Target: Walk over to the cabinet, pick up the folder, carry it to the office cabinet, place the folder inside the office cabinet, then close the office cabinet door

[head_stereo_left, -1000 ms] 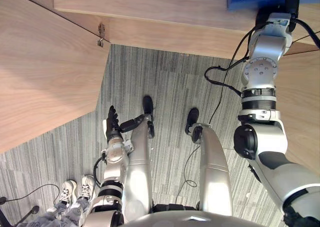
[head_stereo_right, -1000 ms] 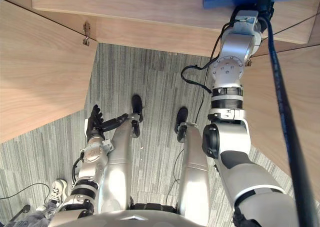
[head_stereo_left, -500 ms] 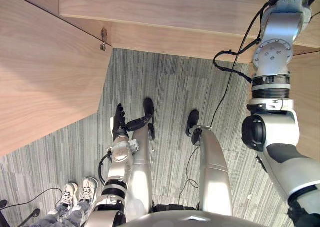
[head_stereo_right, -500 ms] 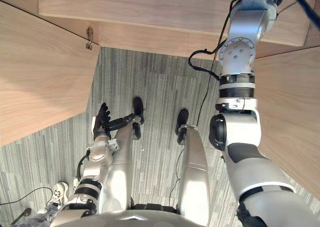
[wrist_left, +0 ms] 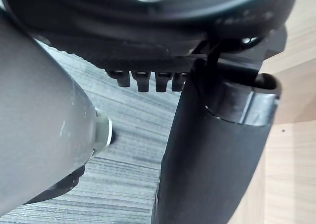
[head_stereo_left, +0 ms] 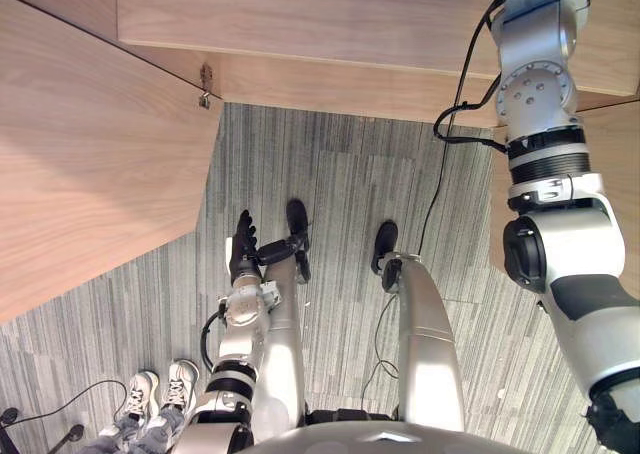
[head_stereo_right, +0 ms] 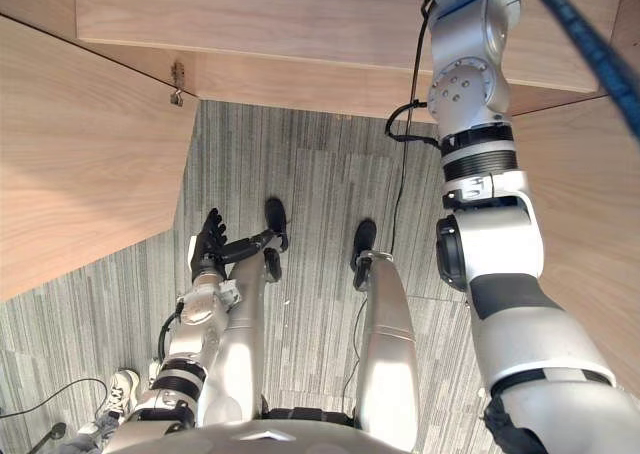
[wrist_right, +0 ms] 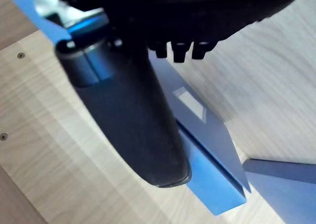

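The right robot hand (wrist_right: 131, 115) is open beside the blue folder (wrist_right: 213, 157), against a wooden shelf (wrist_right: 54, 140) of the cabinet (head_stereo_left: 330, 24). The left robot hand (head_stereo_left: 243, 246) hangs low, fingers relaxed, empty. Placing seems done; next comes pulling the hand back, then swinging the door (head_stereo_left: 90, 144) shut.

The office cabinet (head_stereo_left: 330, 24) is pale wood-grain board, smooth, with a low satin sheen. A small hinge (head_stereo_left: 205, 86) of dull metal sits at its door edge. Below the cabinet the floor (head_stereo_left: 340, 194) is grey ribbed carpet, rough and matt. Against the cabinet's boards the folder (wrist_right: 212, 155) looks like smooth blue plastic, faintly glossy, with a white paper-like label (wrist_right: 190, 101). The right hand (wrist_right: 133, 115) beside it is matt dark plastic, and so is the left hand (head_stereo_left: 243, 252).
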Tool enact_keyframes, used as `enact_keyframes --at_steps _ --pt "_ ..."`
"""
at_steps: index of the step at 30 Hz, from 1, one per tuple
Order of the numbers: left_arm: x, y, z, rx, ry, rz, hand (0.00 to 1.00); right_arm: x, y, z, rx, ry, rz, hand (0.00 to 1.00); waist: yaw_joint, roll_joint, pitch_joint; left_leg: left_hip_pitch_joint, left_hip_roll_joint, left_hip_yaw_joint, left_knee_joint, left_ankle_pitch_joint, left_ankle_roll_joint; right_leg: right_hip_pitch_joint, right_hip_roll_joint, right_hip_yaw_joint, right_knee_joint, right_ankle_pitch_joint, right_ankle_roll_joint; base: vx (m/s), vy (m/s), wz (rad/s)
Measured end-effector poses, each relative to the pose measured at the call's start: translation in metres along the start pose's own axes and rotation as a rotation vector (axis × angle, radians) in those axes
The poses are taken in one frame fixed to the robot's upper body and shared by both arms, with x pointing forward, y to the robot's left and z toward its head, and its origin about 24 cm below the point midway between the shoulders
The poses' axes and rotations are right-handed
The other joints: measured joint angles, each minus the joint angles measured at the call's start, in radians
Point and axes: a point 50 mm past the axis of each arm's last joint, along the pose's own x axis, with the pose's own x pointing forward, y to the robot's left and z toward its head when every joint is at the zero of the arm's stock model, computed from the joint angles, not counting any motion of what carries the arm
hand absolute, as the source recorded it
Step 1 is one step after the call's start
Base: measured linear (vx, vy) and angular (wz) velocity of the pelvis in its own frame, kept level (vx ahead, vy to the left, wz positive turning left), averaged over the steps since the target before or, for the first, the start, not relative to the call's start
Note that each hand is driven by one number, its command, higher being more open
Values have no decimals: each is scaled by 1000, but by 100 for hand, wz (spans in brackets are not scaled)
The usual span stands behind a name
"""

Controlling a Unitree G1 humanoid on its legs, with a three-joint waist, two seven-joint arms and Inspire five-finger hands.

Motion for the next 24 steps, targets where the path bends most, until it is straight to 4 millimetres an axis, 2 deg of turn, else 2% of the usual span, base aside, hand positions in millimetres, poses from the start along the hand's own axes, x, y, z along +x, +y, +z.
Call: enact_keyframes --at_steps 7,13,17,19,24 --pt "0 1 -2 7 8 -10 100 -4 -24 -12 -80 42 7 100 0 1 0 5 1 4 1 -1 1 12 1 0 -11 5 4 15 8 0" --pt "1 6 -5 26 20 -17 100 -27 -62 -21 -194 85 61 100 2 1 -1 15 7 11 7 -10 10 24 4 3 -16 5 4 2 2 -3" --pt "1 9 -6 37 24 -27 100 -46 -82 -21 -342 133 150 100 1 1 -1 17 10 16 10 -14 13 24 7 7 -17 5 4 17 -3 -3" --pt "1 10 -6 44 26 -43 100 -55 -89 -21 -473 181 236 100 -1 1 -1 18 13 18 12 -15 13 24 9 9 -17 6 5 38 -8 -4" --pt "0 14 -9 70 33 -83 100 -75 -95 -24 -740 300 471 100 -2 0 -1 28 16 23 7 -17 13 30 11 11 -21 6 5 15 -4 -1"
